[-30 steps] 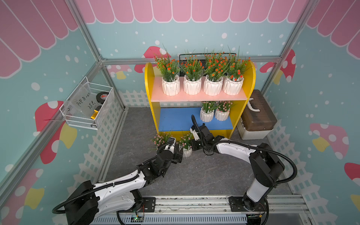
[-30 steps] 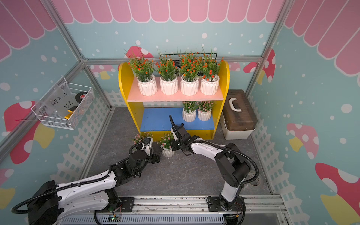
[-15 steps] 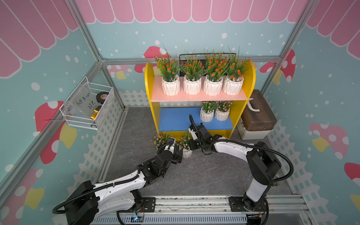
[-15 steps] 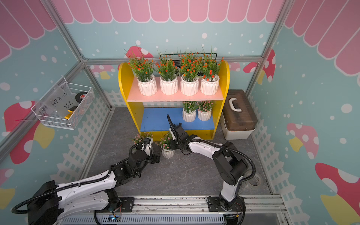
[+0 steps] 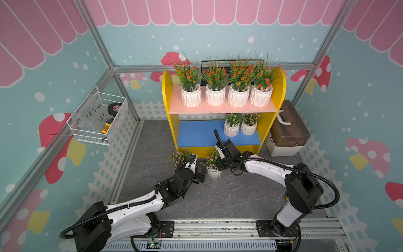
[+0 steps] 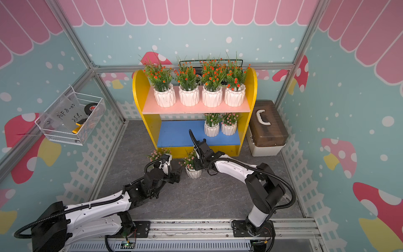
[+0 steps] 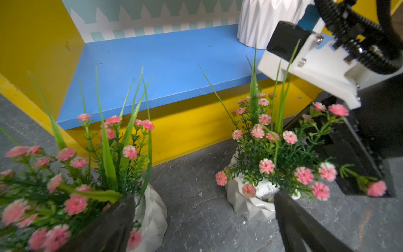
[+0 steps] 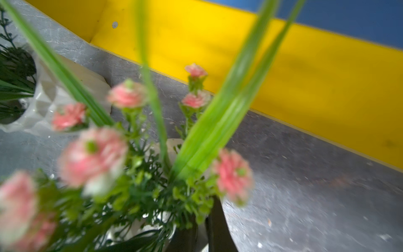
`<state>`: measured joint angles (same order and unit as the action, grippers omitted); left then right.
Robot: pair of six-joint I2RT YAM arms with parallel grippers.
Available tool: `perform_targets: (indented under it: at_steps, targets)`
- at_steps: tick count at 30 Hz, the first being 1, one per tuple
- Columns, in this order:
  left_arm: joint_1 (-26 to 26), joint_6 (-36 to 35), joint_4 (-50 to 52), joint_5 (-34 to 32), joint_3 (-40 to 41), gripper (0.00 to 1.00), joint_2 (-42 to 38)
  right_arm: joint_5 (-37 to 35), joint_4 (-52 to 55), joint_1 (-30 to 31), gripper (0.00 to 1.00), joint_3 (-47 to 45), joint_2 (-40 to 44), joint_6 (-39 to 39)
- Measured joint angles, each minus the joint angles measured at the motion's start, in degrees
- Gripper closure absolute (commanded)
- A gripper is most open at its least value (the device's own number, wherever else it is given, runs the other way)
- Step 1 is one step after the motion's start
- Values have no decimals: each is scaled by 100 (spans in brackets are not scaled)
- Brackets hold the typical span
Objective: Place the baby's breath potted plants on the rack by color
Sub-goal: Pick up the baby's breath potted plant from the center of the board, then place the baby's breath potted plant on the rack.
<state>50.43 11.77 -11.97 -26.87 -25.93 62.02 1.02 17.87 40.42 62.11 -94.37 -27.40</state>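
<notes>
1. The two-tier rack, with yellow rounded side panels, a pink upper board and a blue lower board, stands upright at the rear of the grey stone-patterned counter.
2. Four orange-red-flowered plants in white ribbed pots stand in a row on the rack's pink upper board.
3. Two pink-flowered shelf plants in white ribbed pots stand side by side at the right end of the rack's blue lower board.
4. Two more pink-flowered plants in the same pots stand upright on the counter, just in front of the rack's base: the left counter plant and the right counter plant.
5. The right claw is closed on the pot rim of the right counter plant. The pot rests on the counter.
6. The left claw is spread wide and holds nothing. It sits low in front of the rack, with one finger in front of the left counter plant and the other close beside the right counter plant.
</notes>
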Motion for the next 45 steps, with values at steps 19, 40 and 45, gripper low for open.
perform_targets:
  at_steps: [19,40,45]
  targets:
    - [0,-236,-1558,1355,310,2,1261,719,225,-758,99,-332,651,101]
    - [354,-439,-2979,1615,-17,3,2704,1670,-164,-782,100,-614,831,-140]
    - [498,-557,-3298,1305,-186,3,3128,1731,-181,-793,100,-702,931,-214]
